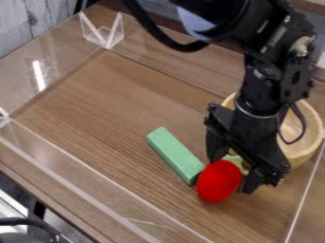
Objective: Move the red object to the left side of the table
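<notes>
The red object point(219, 180), a small rounded toy, lies on the brown wood-grain table point(114, 104) near the front right, touching the near end of a green rectangular block point(174, 154). My gripper point(241, 168) hangs open just above and to the right of the red object. One finger point(216, 150) is over the toy's top and the other finger point(268, 177) is to its right. Nothing is held between the fingers.
A wooden bowl point(306, 142) sits at the right edge, mostly hidden behind the black arm point(273, 85). Low clear acrylic walls point(38, 71) edge the table, with a clear bracket point(102, 31) at the back left.
</notes>
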Robot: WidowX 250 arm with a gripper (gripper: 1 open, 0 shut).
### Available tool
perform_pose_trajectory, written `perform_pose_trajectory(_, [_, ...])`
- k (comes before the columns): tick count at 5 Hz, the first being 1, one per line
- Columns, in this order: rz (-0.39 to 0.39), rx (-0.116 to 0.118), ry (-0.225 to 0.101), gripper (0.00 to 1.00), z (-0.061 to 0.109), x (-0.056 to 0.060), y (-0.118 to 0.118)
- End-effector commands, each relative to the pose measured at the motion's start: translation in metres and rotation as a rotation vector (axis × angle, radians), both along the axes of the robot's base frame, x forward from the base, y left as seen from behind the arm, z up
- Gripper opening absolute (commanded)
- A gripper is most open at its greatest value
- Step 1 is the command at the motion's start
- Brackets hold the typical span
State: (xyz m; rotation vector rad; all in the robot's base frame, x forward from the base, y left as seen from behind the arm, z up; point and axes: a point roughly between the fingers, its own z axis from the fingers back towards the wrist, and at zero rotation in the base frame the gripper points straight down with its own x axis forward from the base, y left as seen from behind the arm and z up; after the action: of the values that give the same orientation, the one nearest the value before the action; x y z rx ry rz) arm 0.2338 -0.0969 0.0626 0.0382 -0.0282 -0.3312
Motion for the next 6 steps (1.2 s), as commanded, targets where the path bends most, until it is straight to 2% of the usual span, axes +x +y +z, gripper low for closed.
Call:
perform_pose_trajectory(1, [-0.052,-0.018,-0.043,1.0,0.018,0.013,-0.005])
perform_pose_trajectory(2, [-0.122,-0.019,-0.037,1.0,0.02,0.014,-0.008])
perform_pose_trajectory(3, [-0.176,-0.024,-0.025,1.0,0.003,0.013,-0.004])
perform_pose_trajectory(5, [-0.122,-0.035,-0.001,1.0,-0.014,0.006,0.014])
perform_pose_trajectory(6, [-0.129,-0.036,0.017,1.0,-0.029,0.006,0.017])
